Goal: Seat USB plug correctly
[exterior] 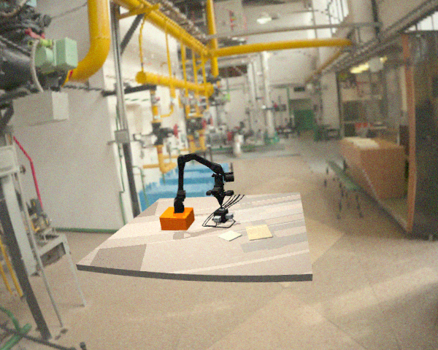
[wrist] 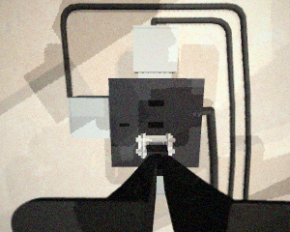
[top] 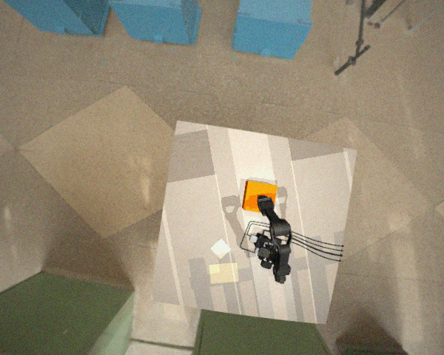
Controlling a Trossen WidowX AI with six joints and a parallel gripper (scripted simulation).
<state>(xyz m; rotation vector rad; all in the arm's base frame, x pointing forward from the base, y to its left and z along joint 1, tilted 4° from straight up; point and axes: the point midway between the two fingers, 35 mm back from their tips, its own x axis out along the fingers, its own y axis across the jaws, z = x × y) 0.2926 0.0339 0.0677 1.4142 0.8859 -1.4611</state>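
The dark power cube (exterior: 221, 215) (wrist: 184, 97) stands on the table. Its top shows two dark slots in a row and a smaller slot at left in the wrist view. A silver metal outline (wrist: 157, 137) surrounds a dark opening nearest my fingers, over the row's near end. My gripper (exterior: 221, 205) (wrist: 159, 161) points down at this spot with its fingertips nearly together. It is shut on the USB plug, which is mostly hidden by the fingertips. How deep the plug sits and which way round it is cannot be told. In the top view the arm partly covers the cube.
Pale blocks (wrist: 156, 48) (wrist: 89, 117) are attached to the cube's sides, and part of another shows at its near side. Black cables (wrist: 155, 7) (exterior: 212, 227) loop around it. The arm's orange base (top: 252, 192) (exterior: 174, 222) stands beside it. Two pale flat squares (top: 220, 248) (top: 223, 273) lie nearby.
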